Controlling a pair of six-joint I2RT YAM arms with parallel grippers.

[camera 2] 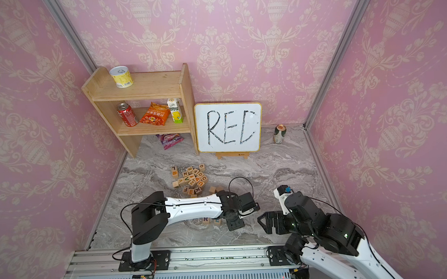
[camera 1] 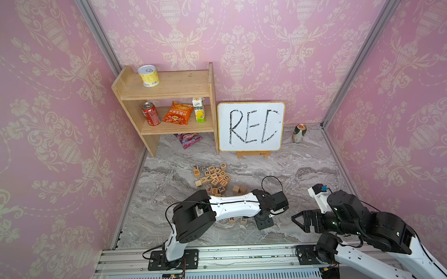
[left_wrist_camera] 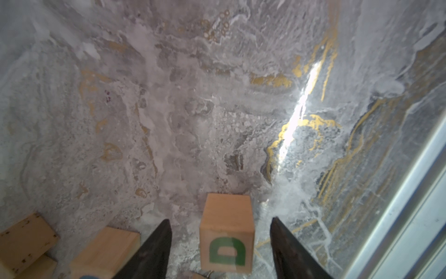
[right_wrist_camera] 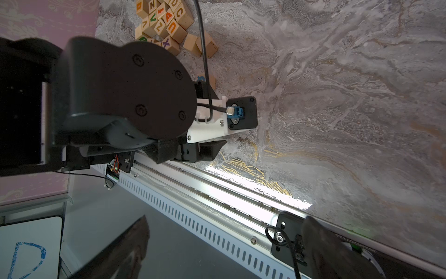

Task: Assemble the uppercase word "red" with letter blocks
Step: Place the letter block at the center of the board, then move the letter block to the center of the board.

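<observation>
You look to be releasing the last letter: the D block stands on the counter just beside the E block. Your left tool straddles it, jaws parted, gripping nothing. The next move calls for a straight lift without nudging it.

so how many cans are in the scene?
3. The yellow can on the shelf's top board, the red can on the board below, and a pale can on the table, right of the whiteboard. More could be hidden from view.
</observation>
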